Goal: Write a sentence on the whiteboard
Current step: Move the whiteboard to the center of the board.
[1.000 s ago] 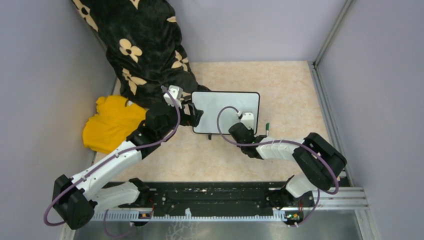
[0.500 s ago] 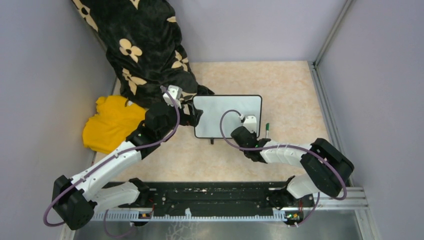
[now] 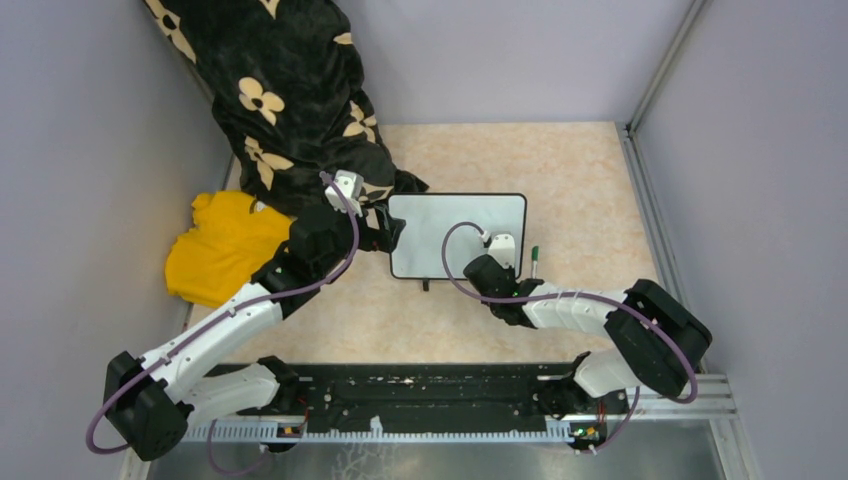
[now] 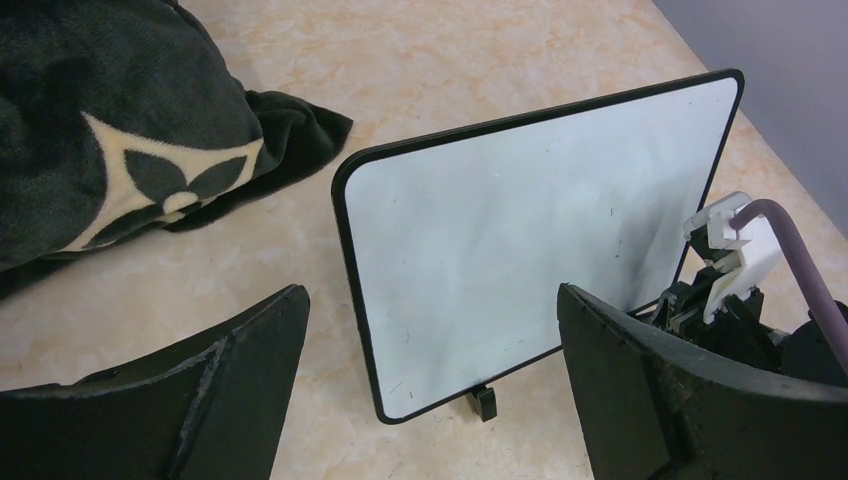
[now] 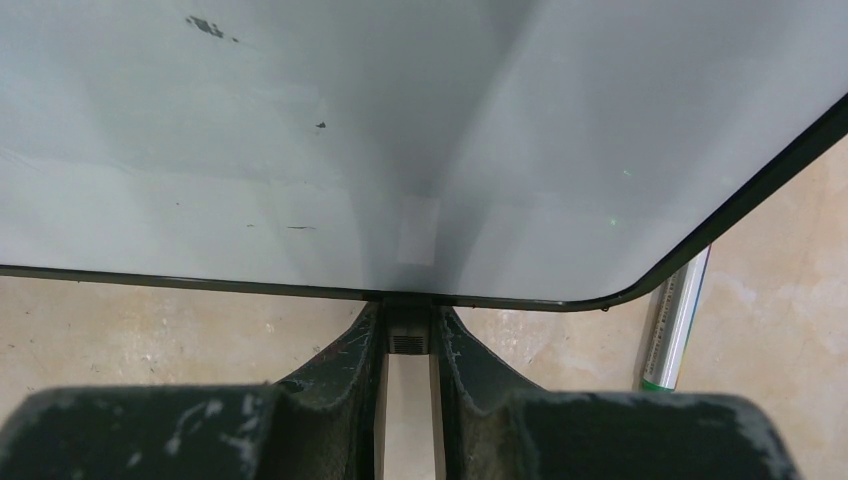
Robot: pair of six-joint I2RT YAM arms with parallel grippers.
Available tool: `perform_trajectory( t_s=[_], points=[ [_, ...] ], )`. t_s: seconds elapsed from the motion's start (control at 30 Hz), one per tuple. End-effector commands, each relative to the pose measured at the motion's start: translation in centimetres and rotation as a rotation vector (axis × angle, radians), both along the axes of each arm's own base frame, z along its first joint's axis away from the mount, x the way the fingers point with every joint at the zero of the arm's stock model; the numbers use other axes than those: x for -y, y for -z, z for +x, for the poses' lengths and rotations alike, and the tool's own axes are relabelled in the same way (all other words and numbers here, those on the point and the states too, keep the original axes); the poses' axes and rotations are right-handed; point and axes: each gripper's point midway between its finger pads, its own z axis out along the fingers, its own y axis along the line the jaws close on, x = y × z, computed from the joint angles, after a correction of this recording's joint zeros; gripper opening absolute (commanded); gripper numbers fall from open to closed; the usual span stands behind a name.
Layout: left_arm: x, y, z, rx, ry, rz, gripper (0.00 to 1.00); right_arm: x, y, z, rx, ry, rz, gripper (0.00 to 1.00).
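Your whiteboard [image 3: 450, 232] is blank: no sentence on it yet, only a few faint specks, so the writing has not begun. It sits on the table [image 3: 570, 170] directly ahead of both sets of fingers, and seems to be tipped up on its little feet, though you cannot tell how steeply.

Your right gripper [image 5: 407, 338] is nearly closed, pinching a small black piece towards the right end of the board's near edge, probably one of its feet. That grip looks meant to move or steady the board, not to write.

The marker [image 5: 676, 328] lies on the table just to the right of those fingers, beside the board's corner and not held by either gripper. You will likely have to let go of the board to take it.

Your left gripper [image 4: 430, 325] is spread as wide as it goes and holds nothing. Its fingers frame the board's left edge, which puts it in a good place to brace the frame while the other arm writes.

Beyond the left fingers lie a black flowered blanket [image 3: 290, 100] and a yellow cloth [image 3: 222, 248], both clear of the board.
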Motion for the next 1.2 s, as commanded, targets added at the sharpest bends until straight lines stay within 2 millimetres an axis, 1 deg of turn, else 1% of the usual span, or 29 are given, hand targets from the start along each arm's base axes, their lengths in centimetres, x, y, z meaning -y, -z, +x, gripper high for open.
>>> perform_trajectory(
  t_s=[0.0,0.1,0.27,0.6,0.7,0.87,0.97,1.07,1.17],
  points=[
    [-0.1,-0.7,-0.2,0.025,0.0,-0.008,0.99,-1.3,-0.8,0.4,0.024,-0.025,0.035,0.1],
    [-0.1,-0.8,-0.1,0.025,-0.001,-0.008,0.99,-1.3,-0.7,0.4,0.023,-0.026,0.033,0.11],
    [0.0,-0.8,-0.1,0.025,0.003,-0.01,0.99,-1.9,-0.9,0.8,0.025,-0.052,0.026,0.07],
    [-0.1,-0.6,-0.1,0.022,-0.001,-0.003,0.99,-4.1,-1.4,1.9,0.027,-0.078,0.068,0.06],
    [-0.2,-0.6,-0.1,0.024,-0.005,-0.002,0.99,-4.0,-1.4,1.8,0.027,-0.071,0.074,0.12],
    [-0.1,-0.8,-0.1,0.027,-0.002,-0.005,0.99,-3.6,-1.9,1.3,0.031,-0.062,0.091,0.3],
    [-0.2,-0.9,-0.1,0.029,-0.002,-0.007,0.99,-3.2,-2.3,0.9,0.033,-0.052,0.104,0.39],
    [-0.2,-0.9,-0.2,0.032,-0.003,-0.007,0.99,-2.9,-3.2,0.5,0.04,-0.046,0.125,0.43],
    [-0.4,-1.2,-0.2,0.041,-0.006,-0.011,0.99,-2.5,-4.8,0.0,0.057,-0.04,0.166,0.44]
  ],
)
